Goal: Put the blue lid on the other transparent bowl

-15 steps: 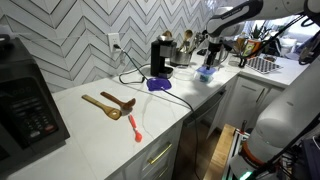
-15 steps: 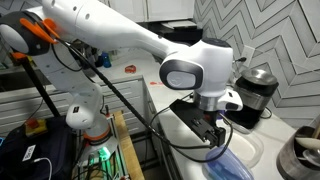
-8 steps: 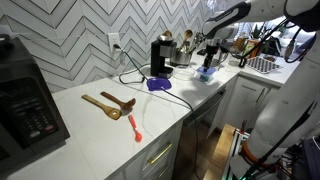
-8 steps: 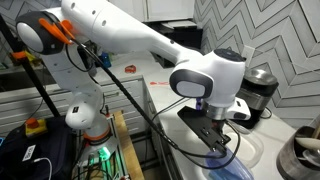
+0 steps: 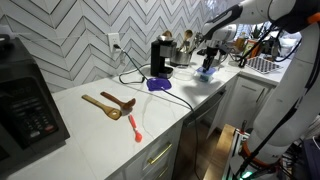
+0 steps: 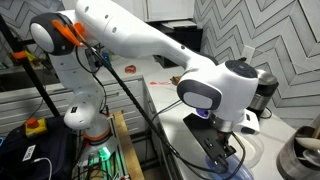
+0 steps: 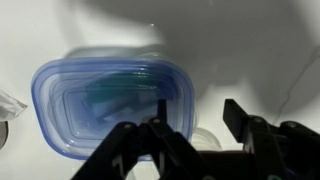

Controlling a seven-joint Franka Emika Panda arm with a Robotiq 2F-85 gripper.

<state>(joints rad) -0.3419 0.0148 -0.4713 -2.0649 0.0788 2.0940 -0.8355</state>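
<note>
In the wrist view the blue lid [image 7: 105, 105] lies on a transparent container on the white counter. It looks translucent blue with rounded corners. My gripper [image 7: 197, 122] is open and empty just above it. One finger stands over the lid's right edge and the other over bare counter. A pale clear rim [image 7: 205, 140] shows between the fingers; I cannot tell if it is the other bowl. In both exterior views the gripper [image 5: 207, 58] [image 6: 222, 152] hangs right over the blue lid [image 5: 205, 73] [image 6: 236, 171].
A purple-blue squat object [image 5: 157, 84] and a black coffee machine [image 5: 160, 55] stand near the lid. Wooden utensils [image 5: 109, 104] and a red tool [image 5: 134, 127] lie mid-counter. A microwave [image 5: 27, 105] is at one end, a checkered board [image 5: 262, 63] at the other.
The arm has lowered and shifted slightly sideways, bringing the open gripper closer over the blue lid. The lid and the other objects have not moved.
</note>
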